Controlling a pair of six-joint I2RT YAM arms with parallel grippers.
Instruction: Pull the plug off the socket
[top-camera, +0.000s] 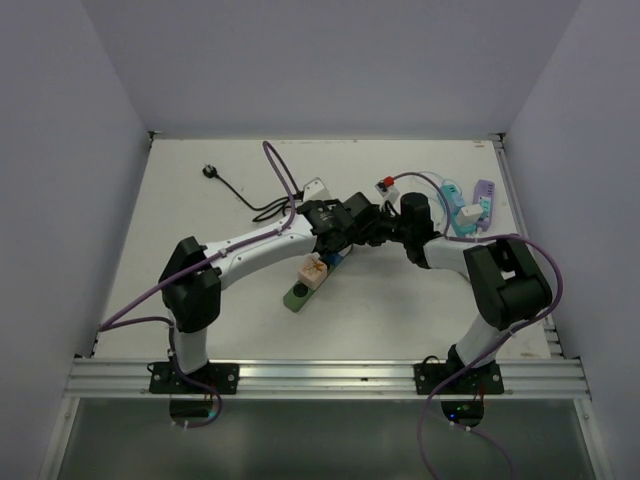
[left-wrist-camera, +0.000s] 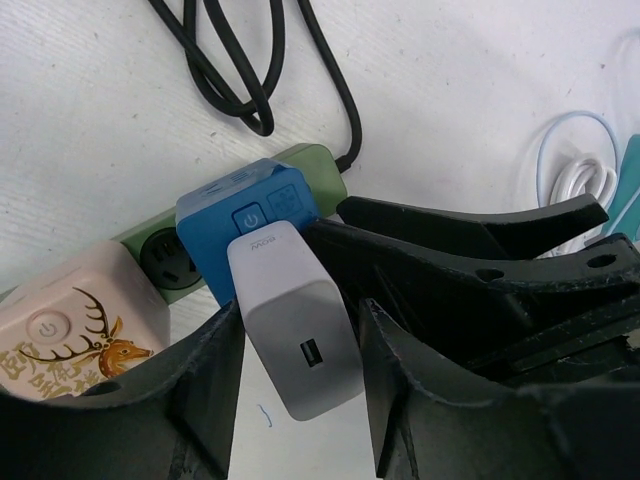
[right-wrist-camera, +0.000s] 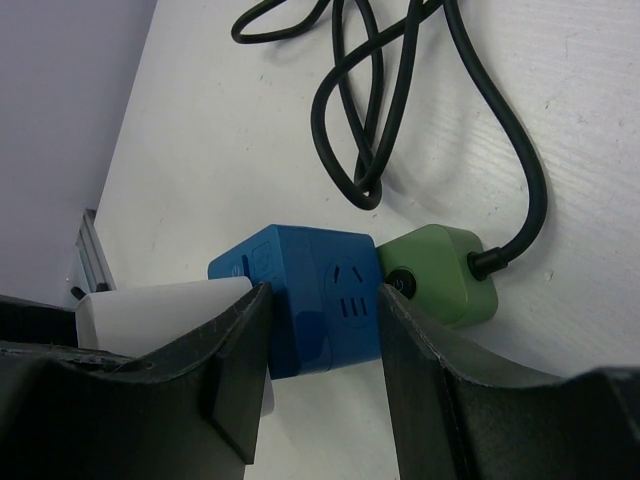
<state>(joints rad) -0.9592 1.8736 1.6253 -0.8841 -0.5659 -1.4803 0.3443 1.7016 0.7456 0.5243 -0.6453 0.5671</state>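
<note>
The white plug (left-wrist-camera: 300, 345), blue socket cube (right-wrist-camera: 320, 300) and green strip (right-wrist-camera: 435, 270) look smooth matt plastic; the black cable (right-wrist-camera: 508, 128) is rubbery, the tabletop (left-wrist-camera: 480, 80) scuffed.

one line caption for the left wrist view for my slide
Left gripper clamps the white USB charger plugged into the blue cube socket.

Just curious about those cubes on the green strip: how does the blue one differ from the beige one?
The blue cube is plain; the beige cube bears a deer drawing. A white charger is plugged into the blue cube; none shows on the beige cube. The right gripper is still part open at the blue cube; nothing grips the beige cube. Both sit on the green strip and have a power button.
</note>
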